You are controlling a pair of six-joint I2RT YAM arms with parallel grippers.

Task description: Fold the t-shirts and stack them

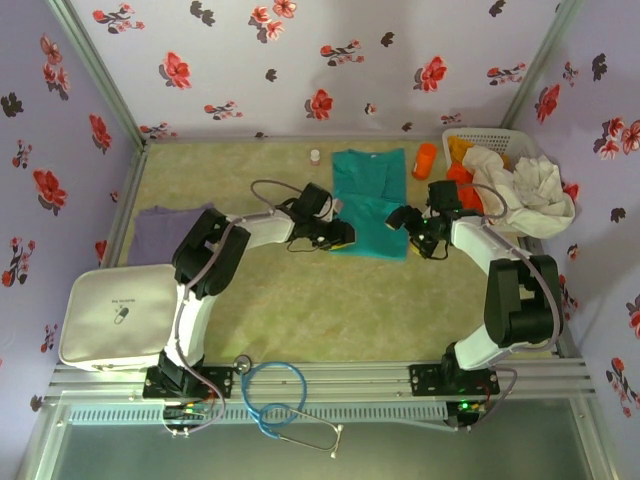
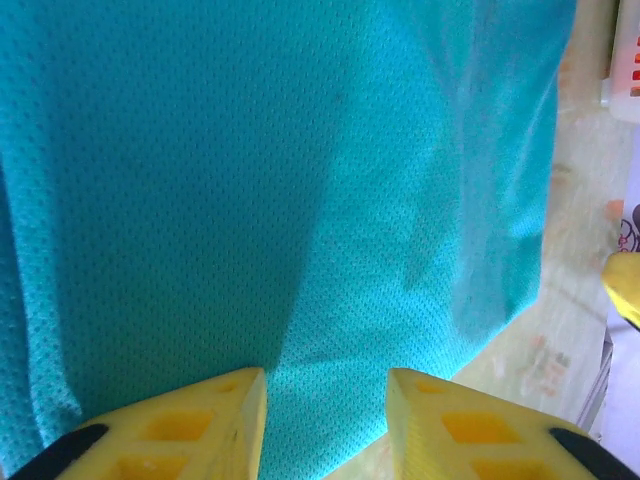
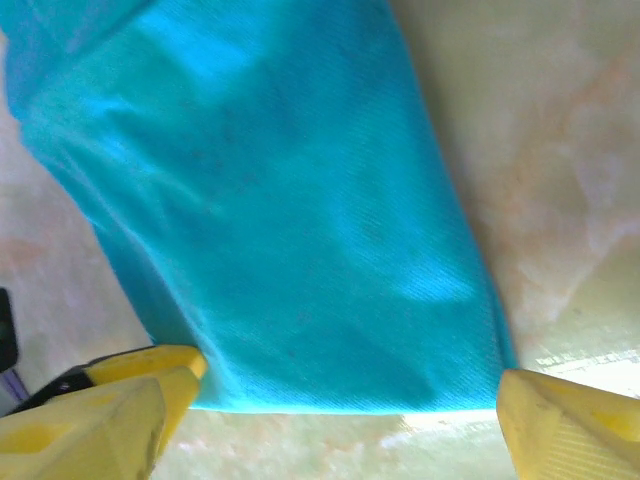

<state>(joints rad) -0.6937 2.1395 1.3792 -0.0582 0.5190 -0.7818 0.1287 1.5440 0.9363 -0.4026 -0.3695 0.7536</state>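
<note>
Folded teal t-shirt (image 1: 368,200), left claw (image 2: 325,385) parted, right claw (image 3: 350,375) wide

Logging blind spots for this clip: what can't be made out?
Top view: small item by the teal t-shirt, too small to identify.
Top view: purple t-shirt, part hidden by the left arm.
Wrist views: teal t-shirt's outline, cut by frame edges.
Top view: basket shirt count, hidden under heaped cloth.
</note>
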